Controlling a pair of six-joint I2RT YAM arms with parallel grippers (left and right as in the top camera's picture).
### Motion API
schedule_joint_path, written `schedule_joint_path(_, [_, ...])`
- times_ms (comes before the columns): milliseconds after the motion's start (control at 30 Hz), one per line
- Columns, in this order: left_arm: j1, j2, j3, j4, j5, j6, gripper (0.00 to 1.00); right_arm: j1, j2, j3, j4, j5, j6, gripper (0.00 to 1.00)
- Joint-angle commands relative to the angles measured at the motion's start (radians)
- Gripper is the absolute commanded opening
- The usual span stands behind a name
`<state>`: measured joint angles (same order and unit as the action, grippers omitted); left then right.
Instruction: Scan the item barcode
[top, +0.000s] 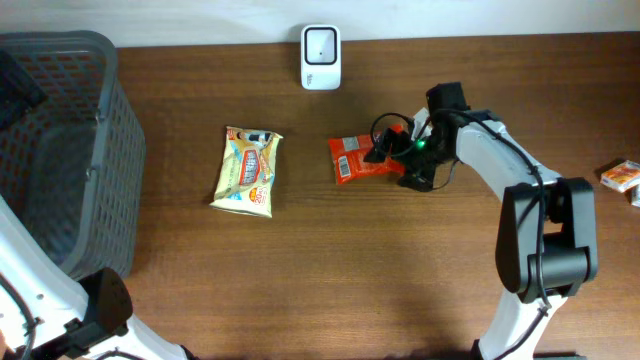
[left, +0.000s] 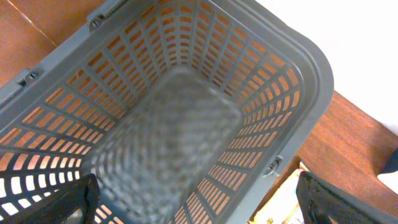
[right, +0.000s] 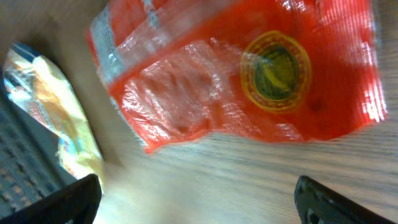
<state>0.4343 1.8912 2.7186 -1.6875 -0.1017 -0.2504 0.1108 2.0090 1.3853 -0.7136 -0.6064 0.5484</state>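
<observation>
Status: red packet (top: 362, 158) lies flat on the table (top: 400, 280), near the white scanner (top: 320, 57) but apart from it. My right fingers (right: 68, 200) stand wide apart just beside the packet and grip nothing. Left fingers (left: 74, 202) are also apart, over the basket (left: 311, 68). Scan looks not done: I judge the pickup and presenting the barcode remain.

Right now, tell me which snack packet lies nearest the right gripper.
The red packet, lying right at the open fingertips of the right gripper. The yellow packet lies well off to the side, nearer the basket.
</observation>
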Motion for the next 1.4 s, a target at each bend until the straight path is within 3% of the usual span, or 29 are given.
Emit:
schedule_joint_path(0, [0.001,-0.012,0.011,0.000,-0.002,-0.002,0.99,0.034,-0.005,-0.068,0.092,0.010,0.239,0.99])
schedule_joint_path(133, [0.001,-0.012,0.011,0.000,-0.002,-0.002,0.99,0.040,-0.005,-0.180,0.323,0.086,0.468,0.99])
schedule_joint_path(300, [0.001,-0.012,0.011,0.000,-0.002,-0.002,0.99,0.041,-0.004,-0.207,0.416,0.264,0.508,0.98])
schedule_joint_path(333, [0.001,-0.012,0.011,0.000,-0.002,-0.002,0.99,0.041,-0.003,-0.208,0.416,0.292,0.508,0.79])
schedule_joint_path(433, [0.001,-0.012,0.011,0.000,-0.002,-0.002,0.99,0.041,-0.001,-0.208,0.418,0.360,0.504,0.47])
schedule_joint_path(500, [0.001,-0.012,0.011,0.000,-0.002,-0.002,0.99,0.041,0.008,-0.208,0.443,0.359,0.466,0.08])
schedule_joint_path(533, [0.001,-0.012,0.011,0.000,-0.002,-0.002,0.99,0.040,0.008,-0.208,0.443,0.361,0.435,0.04])
schedule_joint_path(700, [0.001,-0.012,0.011,0.000,-0.002,-0.002,0.99,0.004,-0.037,-0.203,0.441,0.350,0.203,0.04])
schedule_joint_path(833, [0.001,-0.012,0.011,0.000,-0.002,-0.002,0.99,-0.026,-0.305,-0.203,0.407,0.376,-0.111,0.04])
schedule_joint_path(1033, [0.001,-0.012,0.011,0.000,-0.002,-0.002,0.99,-0.024,-0.603,-0.203,0.212,0.655,-0.239,0.04])
schedule_joint_path(1200, [0.001,-0.012,0.011,0.000,-0.002,-0.002,0.99,-0.013,-0.566,-0.204,0.074,0.992,-0.335,0.04])
schedule_joint_path(1300, [0.001,-0.012,0.011,0.000,-0.002,-0.002,0.99,-0.016,-0.521,-0.204,0.048,1.000,-0.308,0.07])
schedule_joint_path(1367, [0.001,-0.012,0.011,0.000,-0.002,-0.002,0.99,-0.052,-0.484,-0.204,0.011,0.941,-0.185,0.79])
